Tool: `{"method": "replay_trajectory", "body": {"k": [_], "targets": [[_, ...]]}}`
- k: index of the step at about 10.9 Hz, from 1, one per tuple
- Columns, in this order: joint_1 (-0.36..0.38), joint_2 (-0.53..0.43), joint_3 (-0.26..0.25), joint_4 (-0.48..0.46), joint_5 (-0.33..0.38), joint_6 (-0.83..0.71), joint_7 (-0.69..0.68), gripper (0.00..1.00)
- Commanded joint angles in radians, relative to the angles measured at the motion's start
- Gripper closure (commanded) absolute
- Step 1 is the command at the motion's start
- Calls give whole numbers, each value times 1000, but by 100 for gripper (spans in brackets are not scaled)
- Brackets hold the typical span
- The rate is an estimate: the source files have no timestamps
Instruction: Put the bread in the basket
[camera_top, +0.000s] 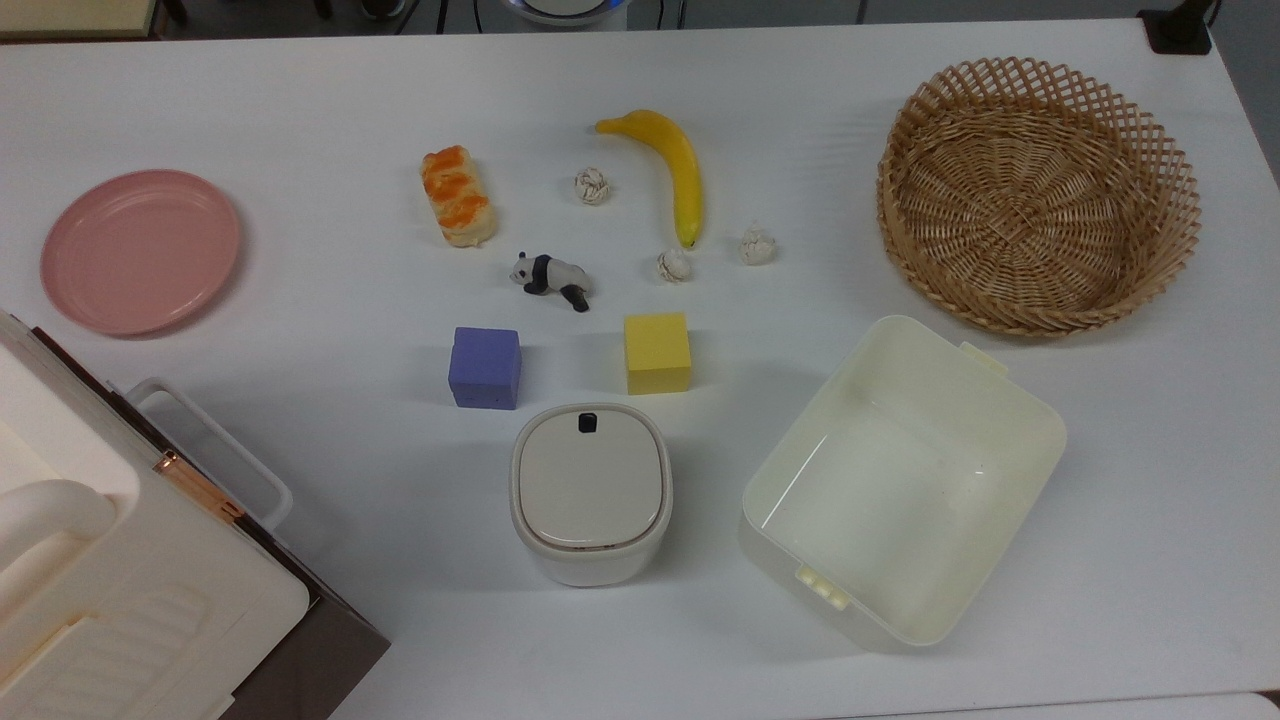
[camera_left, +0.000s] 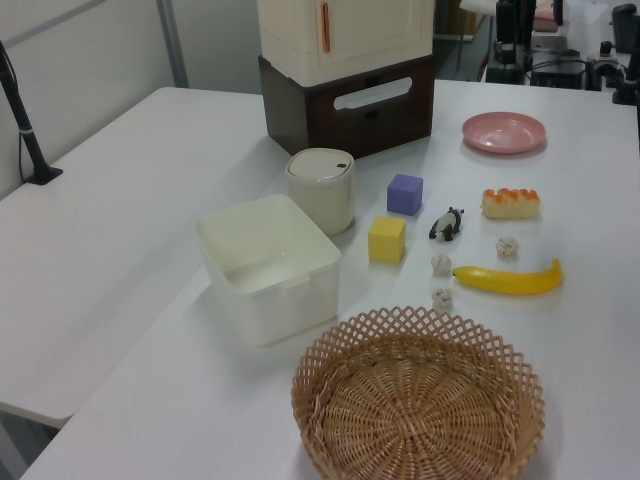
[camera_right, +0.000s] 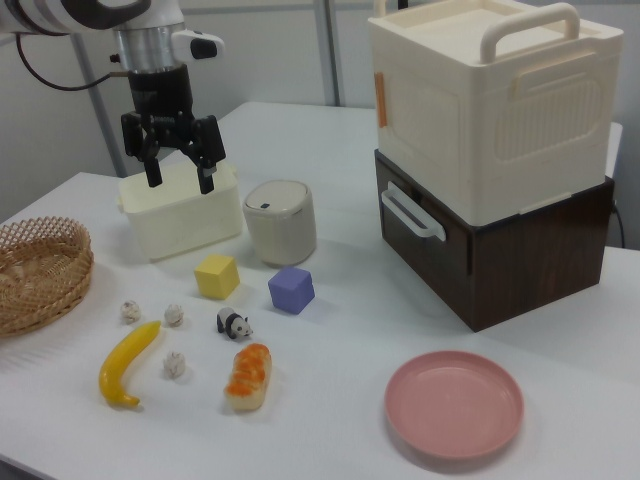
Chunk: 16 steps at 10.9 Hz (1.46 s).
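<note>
The bread (camera_top: 458, 196), a small tan loaf with orange glazed patches, lies on the white table left of centre in the top view; it also shows as bread (camera_left: 511, 203) and bread (camera_right: 249, 376). The wicker basket (camera_top: 1040, 290) stands empty at the top view's right, seen too as basket (camera_left: 418, 400) and basket (camera_right: 40, 272). In the right view my gripper (camera_right: 180, 170) hangs open high above the table, in front of the cream tub, well apart from the bread. Nothing is between its fingers.
A banana (camera_top: 672, 168), a panda figure (camera_top: 550, 277), three crumpled paper balls, a purple cube (camera_top: 485, 367) and a yellow cube (camera_top: 657, 352) lie mid-table. A lidded bin (camera_top: 590, 490), cream tub (camera_top: 900, 480), pink plate (camera_top: 140, 250) and a stacked box (camera_right: 490, 150) stand around.
</note>
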Motion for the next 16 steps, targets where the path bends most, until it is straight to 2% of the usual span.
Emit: {"method": "replay_trajectory", "body": {"k": [1, 16], "targets": [[4, -3, -7, -7, 4, 6, 17, 0], [7, -1, -7, -3, 19, 9, 19, 0]]}}
